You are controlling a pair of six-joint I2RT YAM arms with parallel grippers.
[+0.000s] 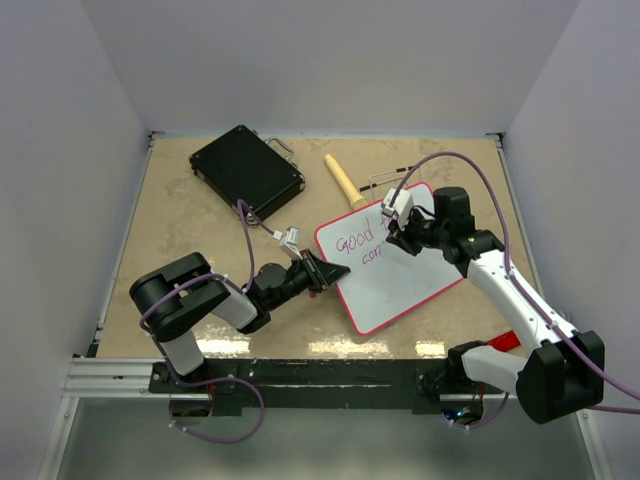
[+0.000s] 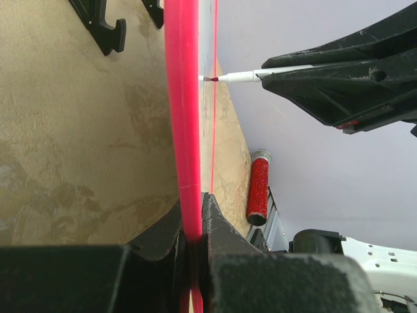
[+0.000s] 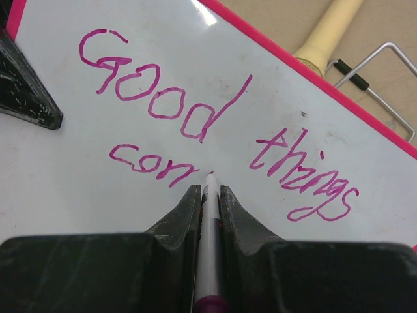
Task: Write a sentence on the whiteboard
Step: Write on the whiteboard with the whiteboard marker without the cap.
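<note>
The job is under way but not near its end. The whiteboard (image 1: 400, 270) is held up above the table (image 1: 180, 215) between my two arms, turned at an angle. The sentence (image 3: 215, 140) so far runs to "Good things" across the board's top line, with "com" begun beneath it at the board's left side. That second-line word is plainly unfinished. Most of the white surface below and to the right of it is bare, so I judge there is more left to write than has been written.

My right gripper (image 3: 208, 195) is pinching the marker (image 3: 208, 254) — both fingers pressed tight against the white barrel, the purple cap end toward my wrist. The tip rests on the board's face at the "m" of "com", which is still unfinished.

My left gripper (image 2: 194, 218) is clamped on the board's pink rim at its left edge, jaws squeezed together with only the thin rim between them. I take that as steadying the board while the other arm writes.

Beyond the board's top edge lies a pale wooden handle (image 1: 343, 182) — near but not touching. A black case (image 1: 245, 168) sits well off the board's far-left corner.
</note>
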